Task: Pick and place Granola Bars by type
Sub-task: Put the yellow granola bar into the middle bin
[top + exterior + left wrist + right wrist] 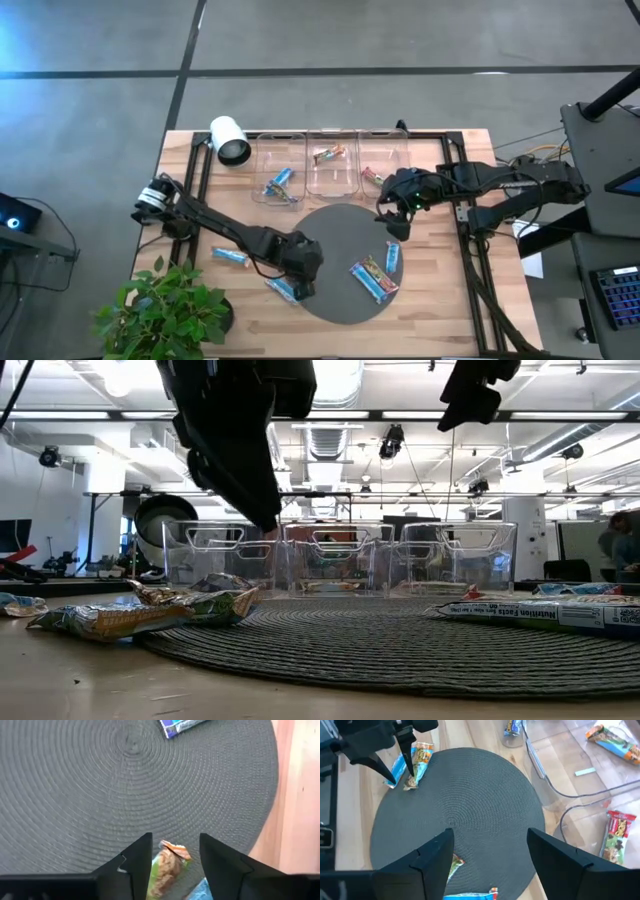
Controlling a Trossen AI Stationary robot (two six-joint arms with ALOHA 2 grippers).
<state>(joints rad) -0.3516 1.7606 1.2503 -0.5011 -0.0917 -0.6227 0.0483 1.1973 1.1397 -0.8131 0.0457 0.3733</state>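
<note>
My left gripper is open over the near-left edge of the round grey mat. Its fingers stand on either side of a green-and-tan granola bar and above it, not touching as far as the low view shows. A blue bar lies right beside that one. My right gripper is open and holds nothing, hovering over the mat's far-right edge near the right bin. More bars lie flat on the mat's near-right part, and one blue bar lies on the wood.
Three clear bins stand along the far edge: the left bin holds blue bars, the middle bin a tan and green bar, the right bin a reddish bar. A white cylinder sits far left, a potted plant near left.
</note>
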